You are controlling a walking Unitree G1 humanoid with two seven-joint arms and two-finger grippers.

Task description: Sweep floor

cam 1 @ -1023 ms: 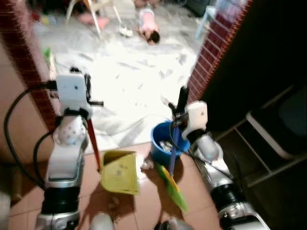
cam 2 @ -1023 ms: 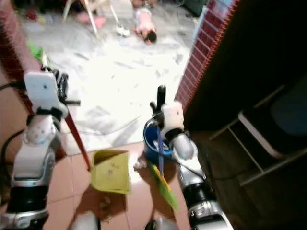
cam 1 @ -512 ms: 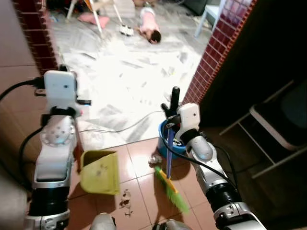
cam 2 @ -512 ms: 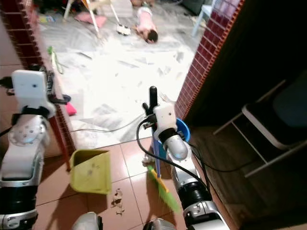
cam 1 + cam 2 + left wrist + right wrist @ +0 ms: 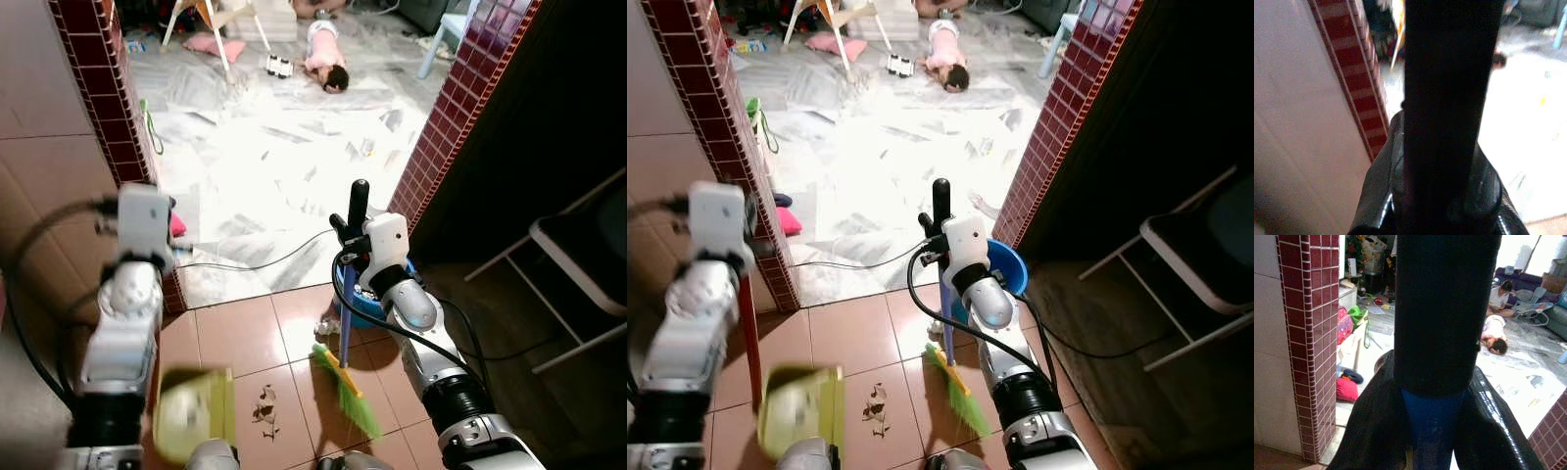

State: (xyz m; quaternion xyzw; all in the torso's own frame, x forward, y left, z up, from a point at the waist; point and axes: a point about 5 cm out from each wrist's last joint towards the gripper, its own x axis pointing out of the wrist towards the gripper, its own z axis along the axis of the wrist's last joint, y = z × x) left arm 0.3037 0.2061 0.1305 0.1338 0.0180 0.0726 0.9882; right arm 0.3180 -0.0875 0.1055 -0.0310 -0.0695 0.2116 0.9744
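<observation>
1. Two tools are in use: the right gripper (image 5: 939, 230) is clamped on the broom (image 5: 948, 338); the left gripper (image 5: 1442, 147) grips the dustpan (image 5: 803, 409) by its red handle.
2. Little scraps (image 5: 873, 401) lie on the tiles between dustpan and bristles.
3. Best, I judge, to set the dustpan lip flat, then draw the bristles toward it in short strokes.
4. Behind the broom, the blue bucket (image 5: 1007, 266) holds what looks like litter; I cannot tell what is in the blurred dustpan.

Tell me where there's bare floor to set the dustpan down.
Bare tiles lie between the dustpan and the broom bristles, apart from the debris. It is crowded by the blue basin and around the cable.
</observation>
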